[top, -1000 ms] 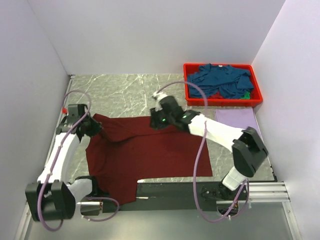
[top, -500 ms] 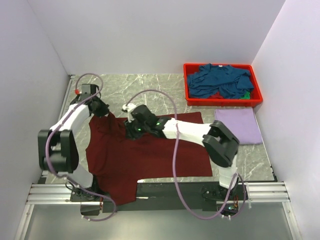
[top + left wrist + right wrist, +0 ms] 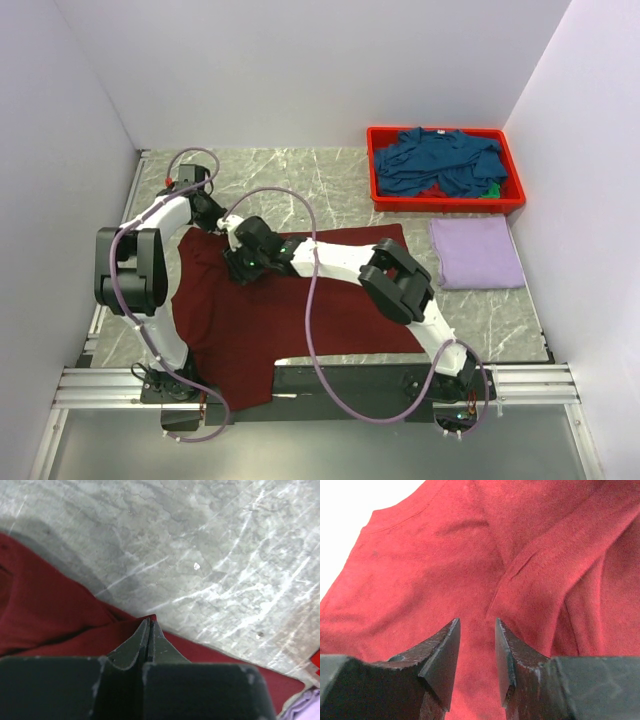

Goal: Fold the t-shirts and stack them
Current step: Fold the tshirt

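So the maroon t-shirt (image 3: 300, 310) is lying spread out on the marble table (image 3: 290, 185), mostly flat, with its near edge hanging over the front. The left gripper (image 3: 149, 627) is at the shirt's far-left corner, and its fingers are pressed tight together with a little peak of the red cloth pinched at the tips. The right gripper (image 3: 476, 622) reaches across from the other side and hangs over the upper left part of the same shirt, near a seam. Its fingers are a little way apart with nothing between them, and I can't tell if they touch the fabric. A folded lavender t-shirt (image 3: 477, 252) sits off to the right. The teal t-shirts (image 3: 440, 160) are heaped in the red bin (image 3: 445, 204) just behind it.
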Motion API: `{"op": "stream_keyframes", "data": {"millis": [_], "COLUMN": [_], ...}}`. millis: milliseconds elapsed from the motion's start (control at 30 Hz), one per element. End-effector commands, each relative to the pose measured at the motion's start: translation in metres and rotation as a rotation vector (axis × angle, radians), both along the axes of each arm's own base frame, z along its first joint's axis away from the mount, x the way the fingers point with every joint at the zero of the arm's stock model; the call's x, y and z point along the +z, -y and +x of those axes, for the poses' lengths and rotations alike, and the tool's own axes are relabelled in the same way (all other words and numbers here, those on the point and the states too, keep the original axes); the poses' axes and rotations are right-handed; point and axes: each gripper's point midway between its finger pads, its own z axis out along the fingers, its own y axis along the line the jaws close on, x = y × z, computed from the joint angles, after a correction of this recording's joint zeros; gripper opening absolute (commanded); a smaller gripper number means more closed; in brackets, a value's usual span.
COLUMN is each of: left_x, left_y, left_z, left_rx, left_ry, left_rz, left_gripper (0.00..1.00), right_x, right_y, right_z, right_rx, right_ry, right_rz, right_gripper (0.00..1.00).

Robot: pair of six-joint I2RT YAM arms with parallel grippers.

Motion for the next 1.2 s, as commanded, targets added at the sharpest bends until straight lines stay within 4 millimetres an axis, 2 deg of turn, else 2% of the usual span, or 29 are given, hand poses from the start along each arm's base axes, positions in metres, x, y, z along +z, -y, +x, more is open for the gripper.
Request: {"op": "stream_keyframes", "data": {"millis": [0,133,233,300,400,433,467,667,800,900,1033,1167], "left_x": [0.007,0.004,0.005,0.005,0.004,0.004,0.005,0.026,0.044,0.051,0.058,0.069], "left_y": [-0.002,-0.002,-0.003,-0.003,-0.003,-0.003,-0.003,-0.01,-0.015,-0.018,-0.021,-0.026], "left_z": [0.013,0.011,0.01,0.009,0.008,0.008,0.008,0.008,0.007,0.004,-0.004,-0.02], "left_rx": [-0.014,-0.019,-0.022,-0.021,-0.023,-0.023,-0.023,-0.006,0.005,0.008,0.007,0.017], "left_ry": [0.035,0.027,0.029,0.03,0.024,0.023,0.021,0.06,0.092,0.098,0.102,0.106], "left_rz": [0.021,0.026,0.03,0.031,0.031,0.031,0.031,0.065,0.093,0.11,0.127,0.146], "left_gripper": [0.0,0.0,0.0,0.0,0.0,0.0,0.01,0.0,0.0,0.01,0.0,0.0], "right_x": [-0.001,-0.017,-0.025,-0.027,-0.031,-0.032,-0.03,-0.004,0.025,0.042,0.056,0.067], "right_y": [-0.013,-0.014,-0.011,-0.009,-0.007,-0.005,-0.006,-0.003,-0.002,0.0,0.005,0.014], "right_z": [0.001,0.001,0.002,0.005,0.005,0.006,0.006,0.008,0.001,-0.003,-0.009,-0.017], "right_rx": [0.015,0.011,0.0,-0.015,-0.023,-0.026,-0.026,-0.023,0.004,0.019,0.042,0.074], "right_ry": [0.023,0.01,0.013,0.031,0.035,0.037,0.041,0.083,0.101,0.106,0.116,0.119], "right_rz": [-0.007,-0.039,-0.062,-0.078,-0.095,-0.099,-0.096,-0.069,-0.018,0.01,0.025,0.029], "right_gripper": [0.42,0.41,0.36,0.3,0.14,0.06,0.0,0.0,0.0,0.0,0.0,0.0]}}
